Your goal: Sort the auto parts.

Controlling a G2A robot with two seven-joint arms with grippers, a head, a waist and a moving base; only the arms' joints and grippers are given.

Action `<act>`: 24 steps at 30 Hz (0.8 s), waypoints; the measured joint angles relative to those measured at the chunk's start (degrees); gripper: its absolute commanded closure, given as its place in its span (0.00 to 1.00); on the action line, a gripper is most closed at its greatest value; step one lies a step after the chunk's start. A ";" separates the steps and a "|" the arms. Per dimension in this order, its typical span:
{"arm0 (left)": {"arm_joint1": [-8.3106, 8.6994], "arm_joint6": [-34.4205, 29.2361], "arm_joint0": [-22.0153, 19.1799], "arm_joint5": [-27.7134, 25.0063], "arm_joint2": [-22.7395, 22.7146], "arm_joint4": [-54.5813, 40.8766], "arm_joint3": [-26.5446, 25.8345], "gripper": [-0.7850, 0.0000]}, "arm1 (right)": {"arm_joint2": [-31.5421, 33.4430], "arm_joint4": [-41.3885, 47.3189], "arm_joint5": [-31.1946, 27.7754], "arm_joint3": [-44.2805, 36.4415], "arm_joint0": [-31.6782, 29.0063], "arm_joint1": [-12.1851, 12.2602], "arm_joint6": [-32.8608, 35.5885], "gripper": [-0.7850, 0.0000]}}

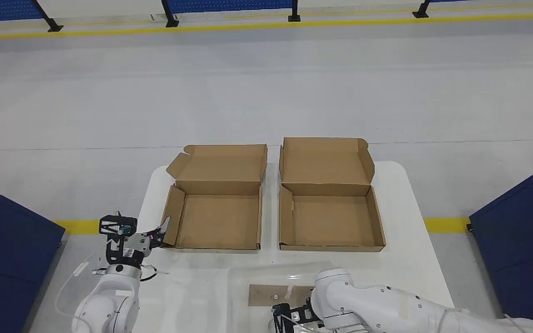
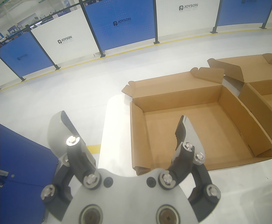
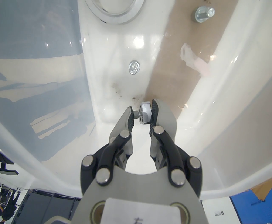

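**While left gripper waits wide open, right gripper pinches a bolt in the bin**

Where the table's (image 1: pixel 400 191) left edge runs, the left gripper (image 2: pixel 123 116) hangs just above the surface, beside the near left corner of the left box (image 1: pixel 218 221). Its fingers (image 2: pixel 183 131) are spread wide with nothing between them.

Left box: brown cardboard, lid folded back, floor bare. Right box (image 1: pixel 329 218): same make, just beside the first, lid also back, floor bare. Both sit at mid-table.

Nearer the robot than the boxes, a clear plastic bin (image 3: pixel 223 106) stands at the table's near edge. A brown cardboard strip (image 3: pixel 170 53) lies along its floor.

Right gripper (image 3: pixel 142 113) is down inside the bin. The jaws are nearly closed and clamp a small silver bolt (image 3: pixel 145 109) crosswise, with the head against one pad and the shank end against the other. The bolt sits at the edge of the brown strip; whether it touches the floor I cannot tell.

Two more loose bolts lie in the bin. One (image 3: pixel 134 67) rests on the white floor beyond the fingertips. The other (image 3: pixel 203 13) lies farther off on the brown strip.
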 measured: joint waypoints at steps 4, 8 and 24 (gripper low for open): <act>0.00 0.00 0.00 0.00 0.00 0.00 0.00 0.00 | 0.74 -0.61 -0.39 -0.56 -0.63 0.41 -0.57 1.00; 0.00 0.00 0.00 0.00 0.00 0.00 0.00 0.00 | 1.37 -1.13 -0.64 -1.09 -1.25 0.74 -0.70 1.00; 0.00 0.00 0.00 0.00 0.00 0.00 0.00 0.00 | 5.62 -0.98 -2.48 -2.35 -3.94 2.52 -5.92 1.00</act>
